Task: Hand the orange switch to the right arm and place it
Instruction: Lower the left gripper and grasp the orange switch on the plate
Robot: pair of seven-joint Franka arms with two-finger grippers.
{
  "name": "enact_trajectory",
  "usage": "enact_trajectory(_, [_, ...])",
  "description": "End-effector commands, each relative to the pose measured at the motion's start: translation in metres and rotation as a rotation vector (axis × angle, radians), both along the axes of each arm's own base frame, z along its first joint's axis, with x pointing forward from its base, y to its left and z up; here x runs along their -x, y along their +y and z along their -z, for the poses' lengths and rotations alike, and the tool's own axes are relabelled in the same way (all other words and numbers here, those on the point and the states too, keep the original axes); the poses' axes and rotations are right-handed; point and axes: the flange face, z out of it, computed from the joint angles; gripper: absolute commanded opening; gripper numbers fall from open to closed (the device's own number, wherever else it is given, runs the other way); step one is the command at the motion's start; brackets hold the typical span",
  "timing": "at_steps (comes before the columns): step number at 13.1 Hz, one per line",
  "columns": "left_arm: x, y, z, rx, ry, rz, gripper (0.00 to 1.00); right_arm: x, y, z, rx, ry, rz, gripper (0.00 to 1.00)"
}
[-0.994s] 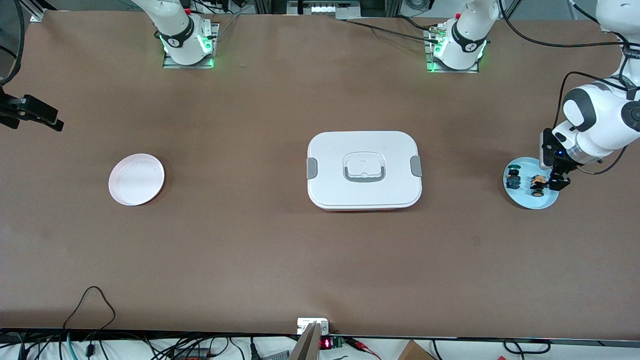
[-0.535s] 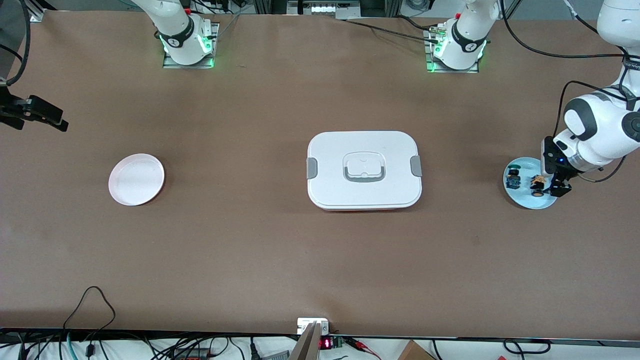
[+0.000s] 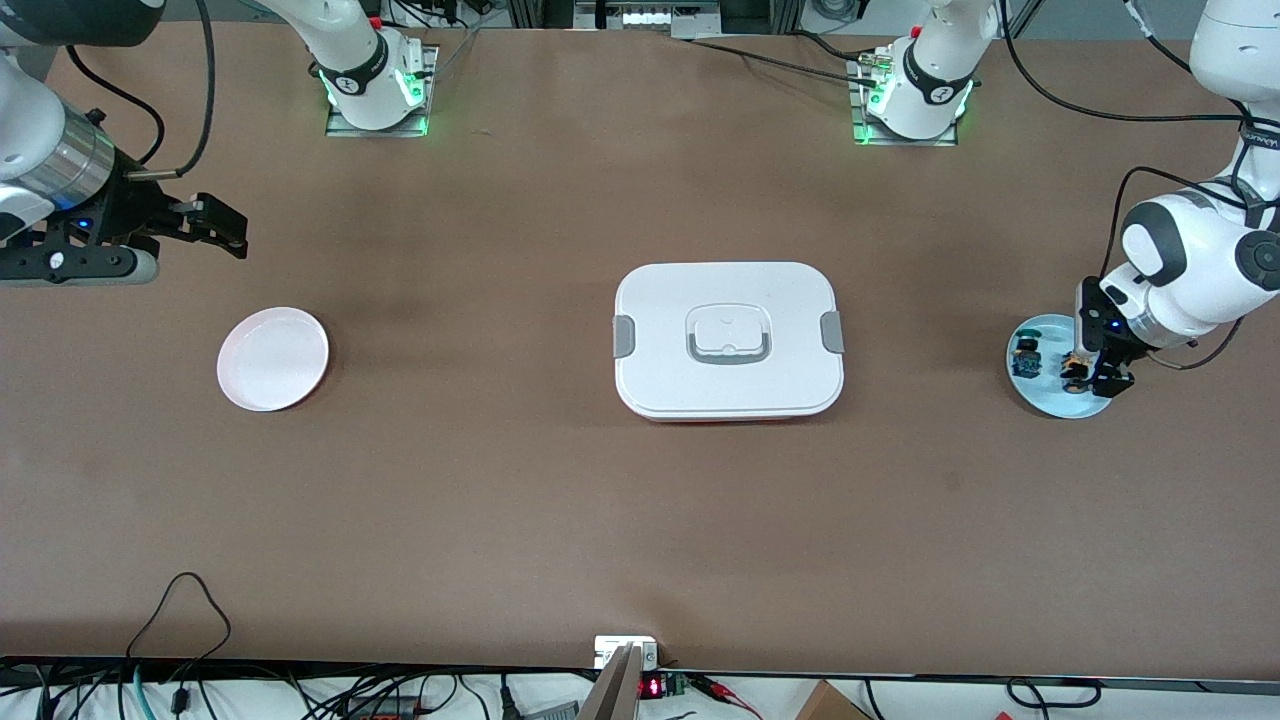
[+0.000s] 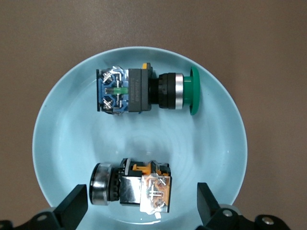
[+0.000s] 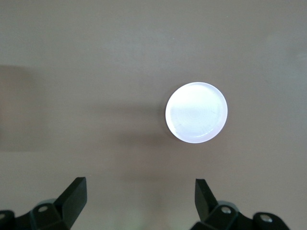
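Your left gripper [image 3: 1090, 372] has dropped onto the blue plate [image 3: 1035, 395], fingers spread astride the orange switch [image 4: 132, 184], not yet pinching. Your right gripper [image 3: 215, 228], also spread, has swung in over the table near the white plate [image 3: 272, 358], so the pickup looks imminent.

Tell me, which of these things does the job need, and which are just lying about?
Needed:
- orange switch, lying on the blue plate
- left gripper, open, fingers either side of that switch
- right gripper, open, over the table near the white plate, perhaps the drop spot

Lying about:
- green-capped switch, on the same blue plate
- lidded white box, mid-table
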Motion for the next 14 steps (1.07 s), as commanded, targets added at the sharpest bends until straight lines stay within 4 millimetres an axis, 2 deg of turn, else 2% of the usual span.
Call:
enact_trajectory(1, [-0.006, 0.003, 0.01, 0.004, -0.016, -0.002, 1.0, -0.004, -0.015, 0.003, 0.012, -0.007, -0.029, 1.0])
enact_trajectory(4, [-0.006, 0.003, 0.014, 0.001, -0.028, -0.002, 1.0, -0.008, -0.038, 0.012, 0.01, 0.003, -0.042, 1.0])
enact_trajectory(5, [-0.006, 0.003, 0.014, 0.001, -0.029, -0.002, 1.0, -0.008, -0.04, 0.014, 0.009, -0.003, -0.044, 1.0])
enact_trajectory(8, [-0.006, 0.004, 0.013, 0.001, -0.031, -0.015, 0.98, -0.009, -0.032, 0.012, 0.007, -0.021, -0.064, 1.0])
enact_trajectory(10, [-0.009, 0.004, 0.017, 0.002, -0.03, -0.017, 0.91, -0.008, -0.031, 0.011, 0.007, -0.018, -0.068, 1.0])
enact_trajectory(11, [-0.012, 0.005, 0.016, 0.0, -0.036, -0.015, 0.81, -0.008, -0.032, 0.013, 0.007, -0.013, -0.065, 1.0])
enact_trajectory(14, [-0.014, 0.007, 0.015, -0.001, -0.038, -0.013, 0.34, -0.01, -0.034, 0.015, 0.007, -0.01, -0.06, 1.0])
